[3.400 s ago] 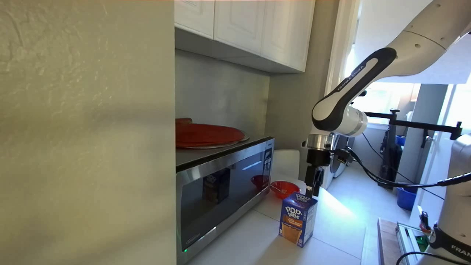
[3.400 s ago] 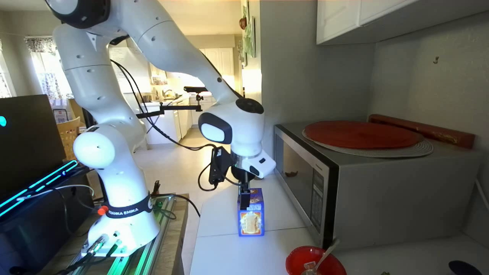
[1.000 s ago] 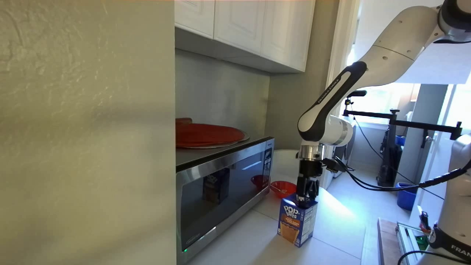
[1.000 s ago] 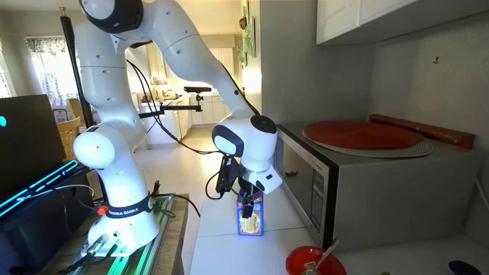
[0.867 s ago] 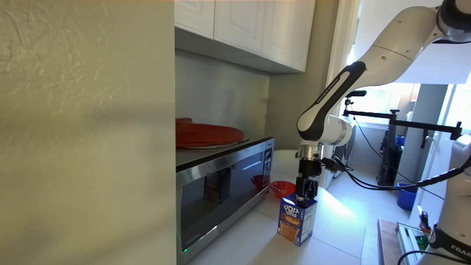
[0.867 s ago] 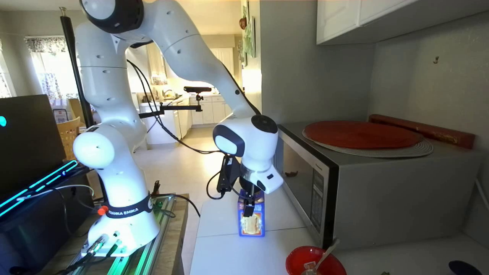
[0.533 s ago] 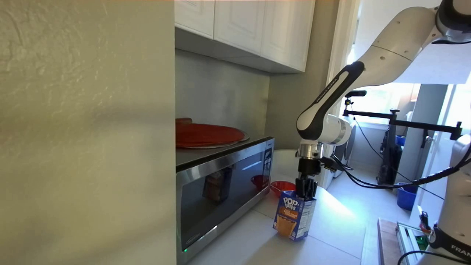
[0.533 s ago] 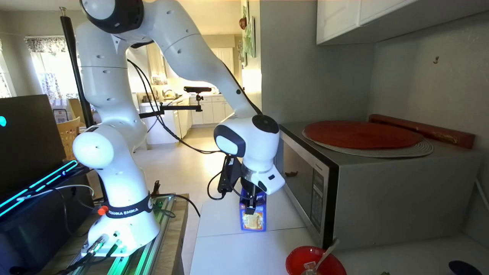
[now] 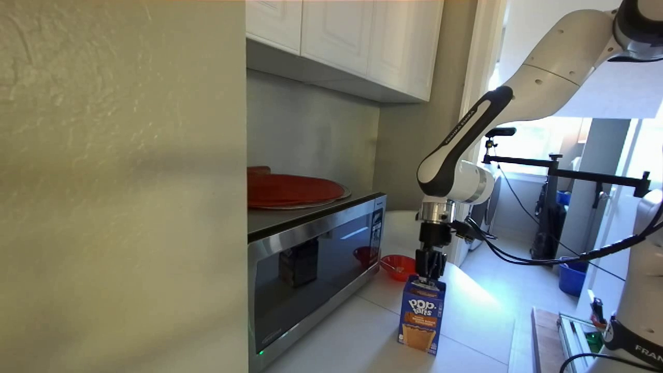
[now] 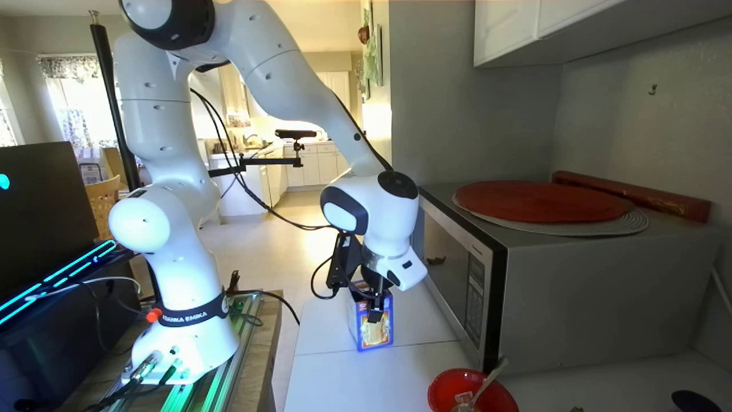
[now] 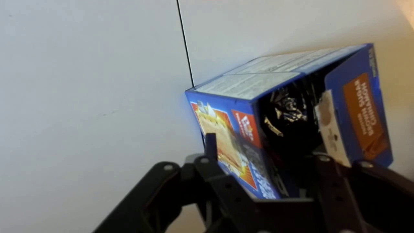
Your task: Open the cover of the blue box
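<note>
Blue box [image 11: 238,128]: in the wrist view, ahead of the gripper [image 11: 265,149], mouth facing the fingers [image 11: 211,145].
Gripper: jaws spread apart, nothing visibly pinched; one finger overlaps the pictured face, the other stands at the mouth, its tip lost in shadow.
Cover [image 11: 360,116]: just beyond the second finger, lifted at least in part; exact angle not determinable.
Wrapper [image 11: 292,103]: dark, shiny, inside the box, ahead of the fingers.
Cardboard: judged thin and light; walls fairly stiff, cover easily bent and its edge liable to tear; wrapper probably slippery.
Free edge: judged the best hold, one fingertip hooked beneath and swung outward; squeezing risks crushing the walls, and so light a carton may slide or tip.
White surface [image 9: 352,342]: in an exterior view, carries the box directly beneath the tool, upright or nearly so.
Arm [image 9: 474,124]: slopes down toward the box; wrist [image 9: 436,211] tilted, gripper pointing down at a slant over the top.
Elbow [image 10: 171,26]: in an exterior view, high above the tool, the forearm [image 10: 291,94] descending toward it.
Pictured face: one finger reaches down in front, contact unconfirmed.
</note>
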